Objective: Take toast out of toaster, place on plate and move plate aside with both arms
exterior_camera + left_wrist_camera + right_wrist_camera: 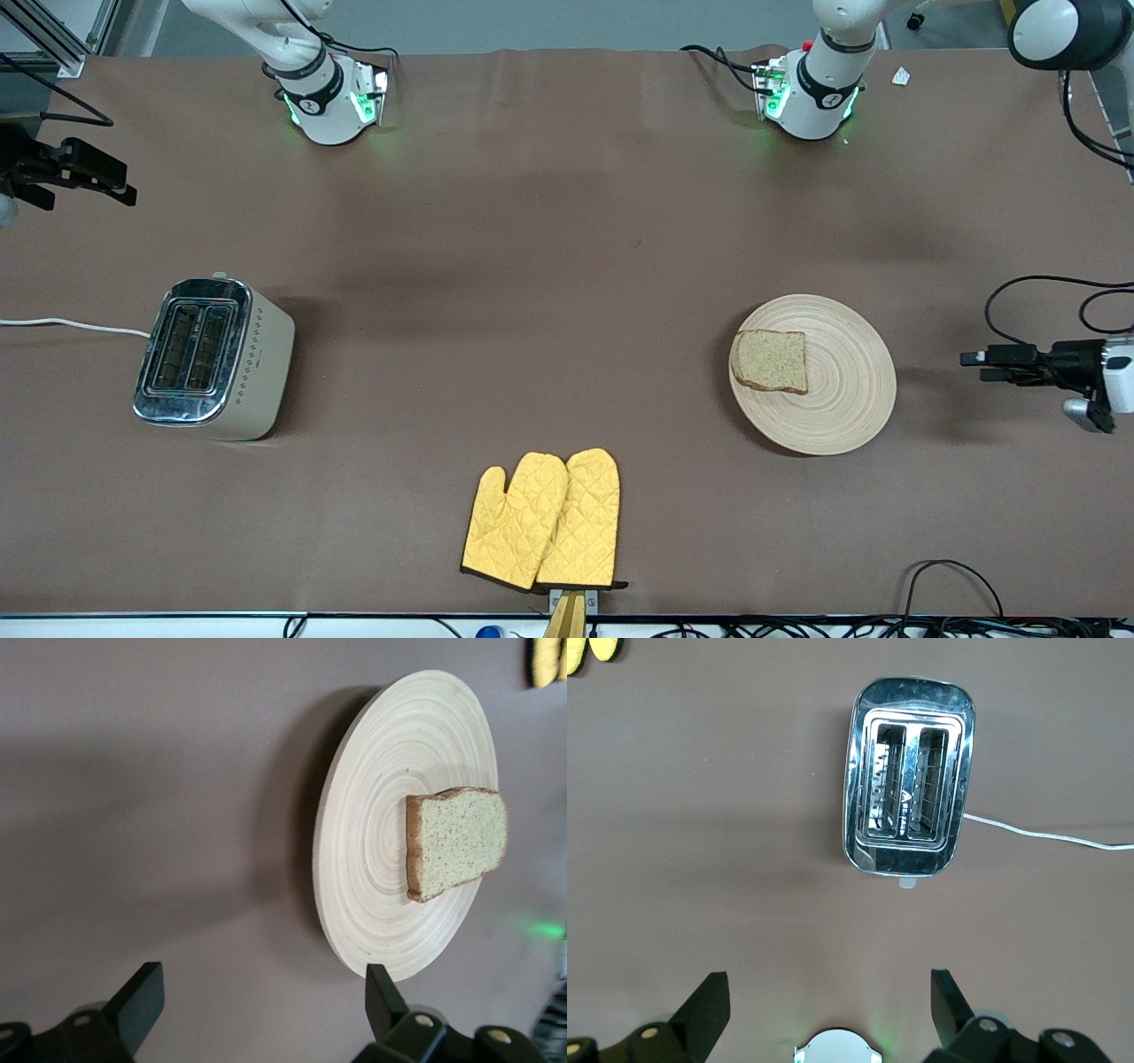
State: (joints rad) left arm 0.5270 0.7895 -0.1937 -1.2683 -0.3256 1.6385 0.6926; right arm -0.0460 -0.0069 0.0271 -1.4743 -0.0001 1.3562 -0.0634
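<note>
The toast (pixel 771 361) lies flat on the round pale plate (pixel 842 399), on the plate's side toward the right arm's end of the table. The left wrist view also shows the toast (pixel 456 853) and the plate (pixel 372 859). My left gripper (pixel 974 366) is open and empty, over the table beside the plate at the left arm's end; its fingers (pixel 142 992) stand wide apart. My right gripper (pixel 81 190) is open and empty, high over the right arm's end of the table, clear of everything; its fingers (pixel 709 997) stand wide apart.
A silver and cream toaster (pixel 213 354) with two empty slots (pixel 911 793) stands at the right arm's end, its white cord (pixel 71 326) running off the table. Two yellow quilted oven mitts (pixel 545 518) lie near the table edge closest to the front camera.
</note>
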